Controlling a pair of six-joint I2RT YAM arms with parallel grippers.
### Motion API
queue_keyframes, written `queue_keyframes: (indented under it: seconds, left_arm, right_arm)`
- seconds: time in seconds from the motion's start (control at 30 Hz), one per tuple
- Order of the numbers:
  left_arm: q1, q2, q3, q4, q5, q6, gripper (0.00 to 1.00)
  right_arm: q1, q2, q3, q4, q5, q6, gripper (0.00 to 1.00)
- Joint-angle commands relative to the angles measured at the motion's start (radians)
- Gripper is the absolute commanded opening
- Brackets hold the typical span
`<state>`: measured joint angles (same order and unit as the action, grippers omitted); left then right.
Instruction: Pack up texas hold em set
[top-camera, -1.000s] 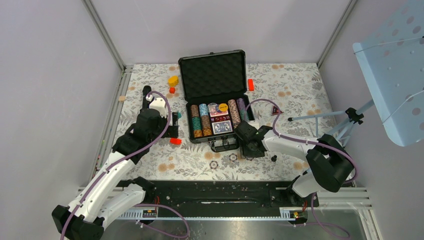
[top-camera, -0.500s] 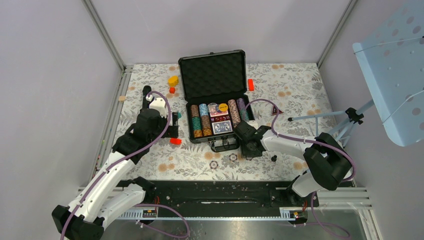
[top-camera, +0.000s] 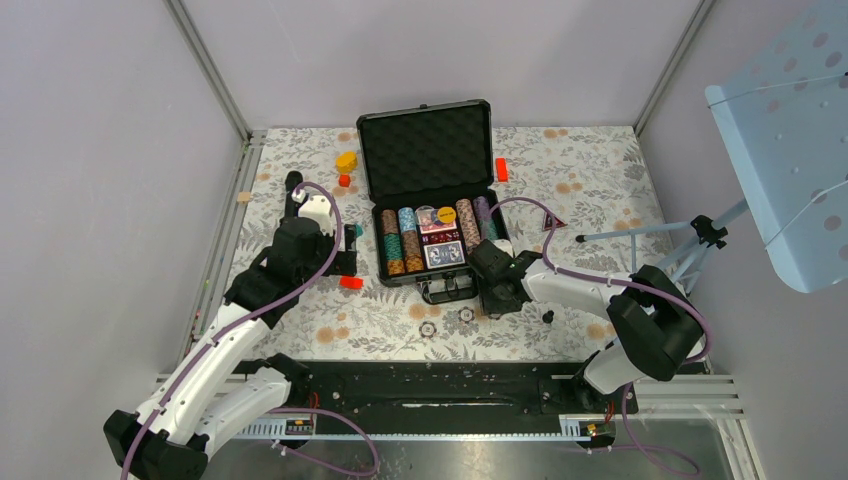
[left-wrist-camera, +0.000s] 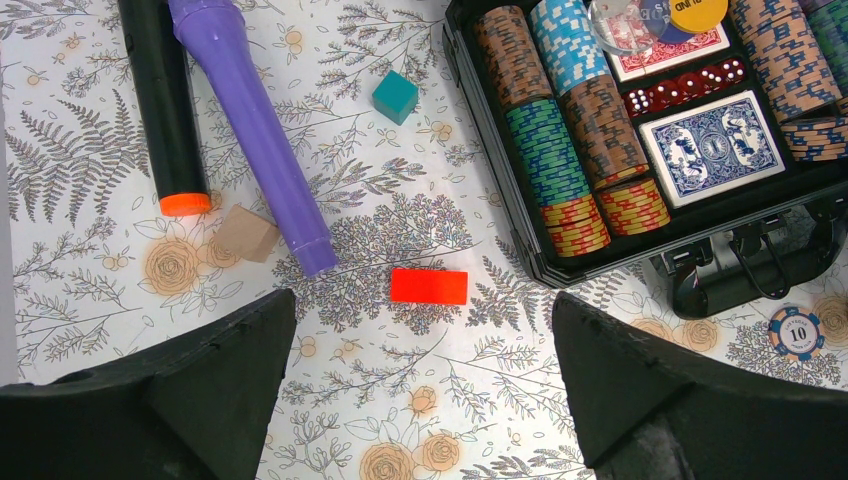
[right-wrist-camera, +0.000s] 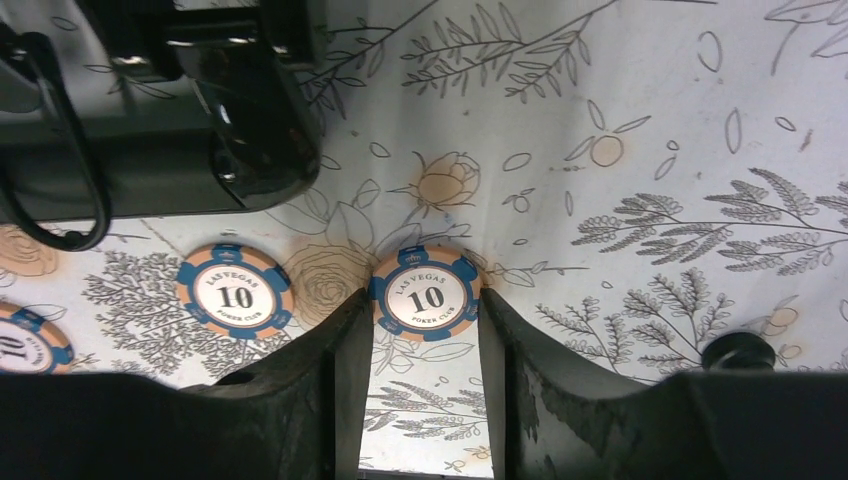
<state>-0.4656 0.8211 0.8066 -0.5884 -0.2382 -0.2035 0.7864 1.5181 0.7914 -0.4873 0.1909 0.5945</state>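
Observation:
The black case (top-camera: 366, 170) lies open mid-table, its foam lid up, with rows of striped chips (top-camera: 400, 245) and a card deck (top-camera: 444, 255) inside. In the left wrist view I see its rim (left-wrist-camera: 500, 200), the chips (left-wrist-camera: 545, 150), the blue deck (left-wrist-camera: 712, 148) and the handle (left-wrist-camera: 740, 280). My right gripper (top-camera: 492, 300) is low on the table by the handle, its fingers closed against a "10" poker chip (right-wrist-camera: 425, 295). Two more loose chips (right-wrist-camera: 235, 293) lie to its left. My left gripper (left-wrist-camera: 420, 340) is open and empty left of the case.
A red block (left-wrist-camera: 428, 286), a teal block (left-wrist-camera: 395, 96), a tan block (left-wrist-camera: 245, 232), a purple cylinder (left-wrist-camera: 250, 130) and a black one (left-wrist-camera: 165, 100) lie left of the case. Yellow (top-camera: 346, 160) and red (top-camera: 501, 169) blocks sit by the lid. A tripod (top-camera: 650, 235) stands right.
My right gripper has shifted slightly left and toward the case front, settling around the chip. The left arm has not moved.

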Motion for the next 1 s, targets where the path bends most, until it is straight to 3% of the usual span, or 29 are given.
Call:
queue_keyframes:
  seconds: [0.0,0.67,0.97]
  left_arm:
    - [0.004,0.001,-0.010,0.044,0.017,-0.001,0.99]
    - [0.004,0.001,-0.009,0.044,0.017,-0.001,0.99]
    - [0.005,0.001,-0.009,0.044,0.017,0.000,0.99]
  right_arm:
    - [-0.001,-0.005,0.001,0.054,-0.076,0.006,0.46]
    - [0.063,0.015,0.119,0.011,-0.095,0.018,0.46]
    - [0.029,-0.015,0.079,-0.080,0.058,0.031,0.64]
